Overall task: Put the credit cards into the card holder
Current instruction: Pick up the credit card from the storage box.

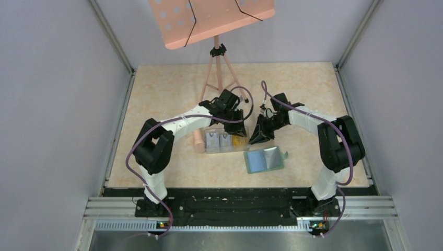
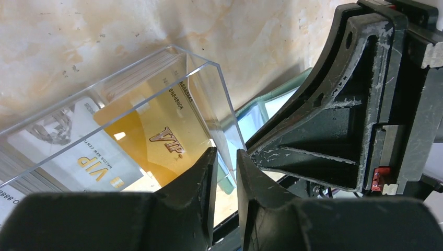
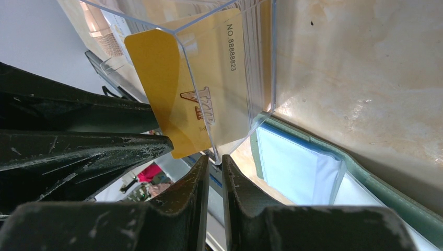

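Right hand is pinching a wall of the clear box (image 2: 206,104); left hand, slightly open, is crowding the leaning yellow VIP card (image 3: 156,78), risking knocking it out or colliding.

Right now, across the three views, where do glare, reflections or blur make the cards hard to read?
Top external: even light and sharp, but the credit cards are too small to read. Left wrist: the clear box wall throws reflections over the VIP cards. Right wrist: the number on the orange card reads clearly.
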